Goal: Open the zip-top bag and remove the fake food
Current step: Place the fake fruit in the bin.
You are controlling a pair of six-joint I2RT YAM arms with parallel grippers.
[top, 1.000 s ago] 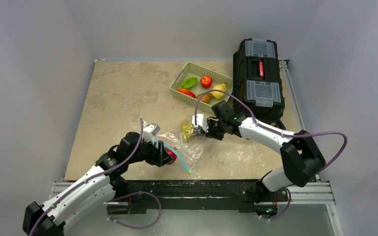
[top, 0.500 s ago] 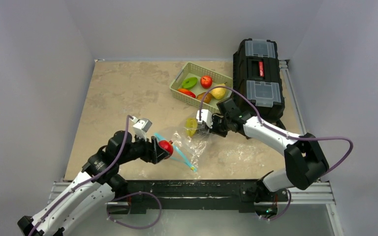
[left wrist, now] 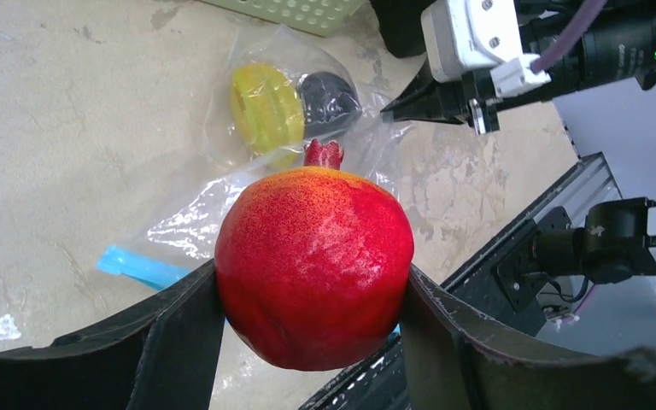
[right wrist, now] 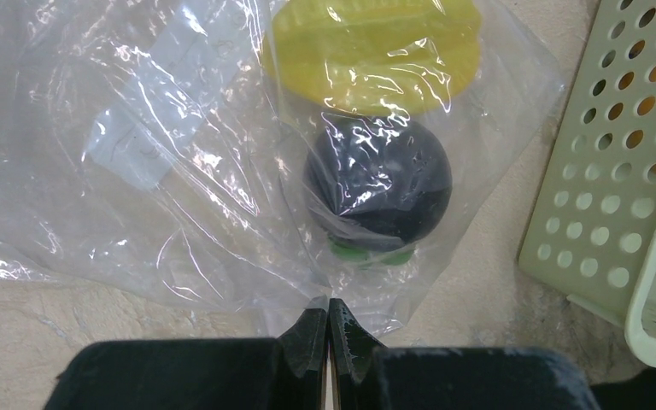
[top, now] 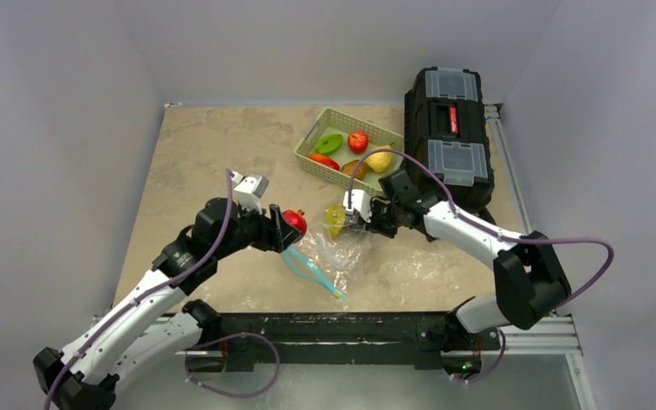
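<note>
A: The left fingers [left wrist: 179, 333], left of the basket [top: 312, 166], are closed round a red pomegranate [left wrist: 314, 266], held aloft, presumably for carrying across.

B: Noted. The zip-top bag [top: 333, 252] is laid beside the basket, on its near side. Its corner is pinched by the shut right fingers [right wrist: 312, 329], likely as an anchor. A yellow piece [right wrist: 376, 51] and a dark piece [right wrist: 378, 184] are seen inside.

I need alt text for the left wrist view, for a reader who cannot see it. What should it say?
The left gripper holds a red pomegranate between its two dark fingers. Behind it lies the clear zip-top bag with a yellow fruit and a dark purple fruit inside, and the right gripper pinches its edge.
</note>
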